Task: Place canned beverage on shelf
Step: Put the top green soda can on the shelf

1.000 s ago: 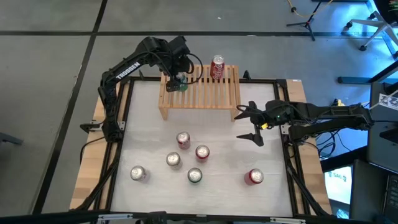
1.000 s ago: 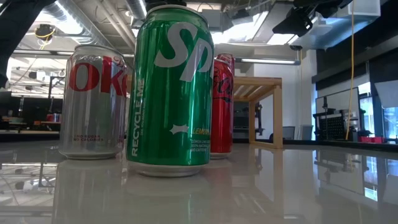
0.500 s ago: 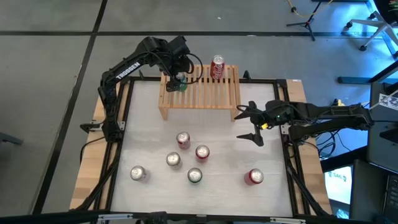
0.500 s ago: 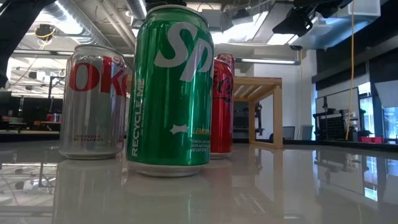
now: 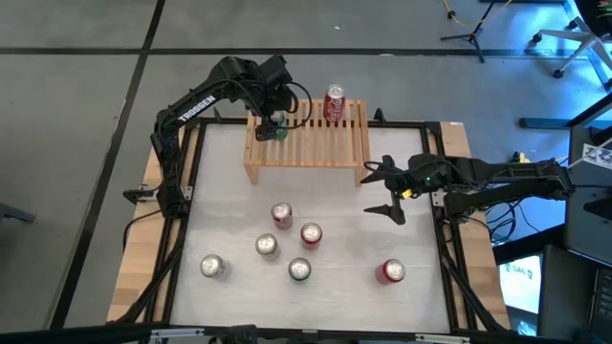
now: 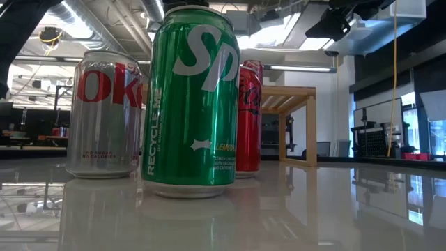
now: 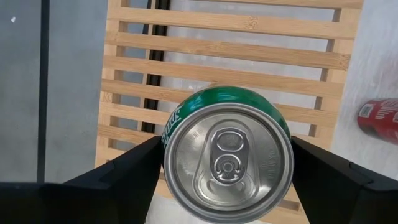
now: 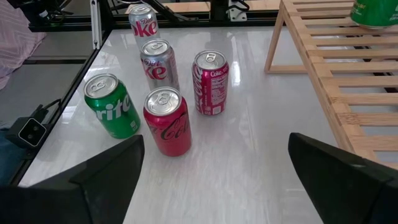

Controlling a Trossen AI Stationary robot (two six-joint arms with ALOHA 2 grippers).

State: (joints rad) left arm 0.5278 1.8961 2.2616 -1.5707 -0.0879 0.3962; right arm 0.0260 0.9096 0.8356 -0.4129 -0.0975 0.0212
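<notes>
The shelf (image 5: 308, 141) stands at the far edge of the white tabletop (image 5: 239, 191), a low rack of pale wood whose thin slats leave even gaps you can see the surface through. On its left end the left tool (image 5: 275, 127) holds a green can (image 7: 227, 146) upright from above, its dark fingers (image 7: 130, 171) flat against both sides of the can, whose round aluminium lid with pull tab faces up; the can's base sits about midway between the shelf's front and back edges, though I cannot tell whether it touches the slats. A red can (image 5: 334, 103) stands upright at the shelf's back rail toward the right end, leaving a broad bare stretch of slats between the two. The right tool (image 5: 387, 189) hangs over the tabletop just off the shelf's right leg, its fingers spread wide and empty, with bare glossy surface all around it. Toward the front, five cans cluster together: a red and white one (image 5: 281, 215), another red one (image 5: 311, 233), a silver one (image 5: 267, 246), a green one (image 5: 299, 270) and a silver one (image 5: 211, 267) farther left. One lone red can (image 5: 389, 272) stands well apart at the right front. The glossy tabletop mirrors the cans; black rails frame its edges.
</notes>
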